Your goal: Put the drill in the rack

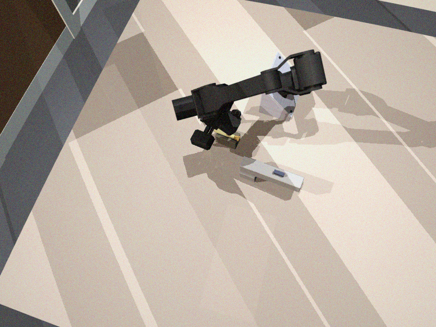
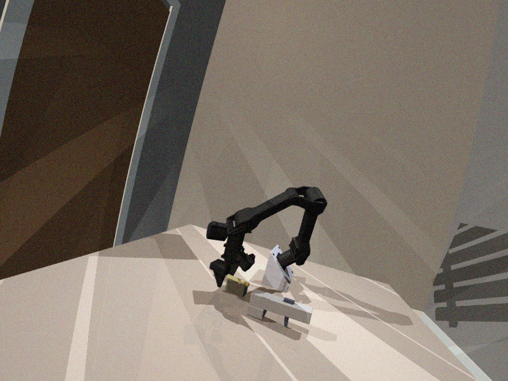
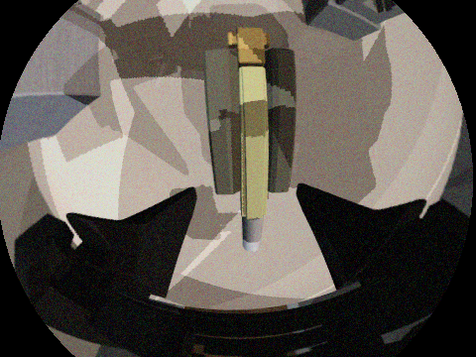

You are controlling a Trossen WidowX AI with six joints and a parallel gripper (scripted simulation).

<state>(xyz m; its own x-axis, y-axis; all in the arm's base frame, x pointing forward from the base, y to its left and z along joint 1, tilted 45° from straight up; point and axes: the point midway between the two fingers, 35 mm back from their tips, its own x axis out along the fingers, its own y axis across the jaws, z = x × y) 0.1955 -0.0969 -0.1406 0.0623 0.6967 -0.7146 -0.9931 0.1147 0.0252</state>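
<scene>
The yellow drill (image 1: 225,134) (image 2: 238,280) (image 3: 253,133) lies lengthwise in the groove of the olive rack (image 1: 227,141) (image 2: 234,289) (image 3: 221,133). Its grey tip points toward the wrist camera and its tan head sticks out at the rack's far end. My gripper (image 1: 218,128) (image 2: 232,266) (image 3: 246,190) is open. It hangs just above the rack, with one finger on each side of the drill's tip end and clear of it. The grey block (image 1: 258,170) (image 2: 268,305) with the small blue key (image 1: 278,172) (image 2: 288,300) on top stands apart, in front of the rack.
The arm's white angled base mount (image 1: 276,103) (image 2: 273,270) stands behind the grey block, to the right of the rack. Grey frame beams run along the table's left and far edges. Strong shadows fall across the table top.
</scene>
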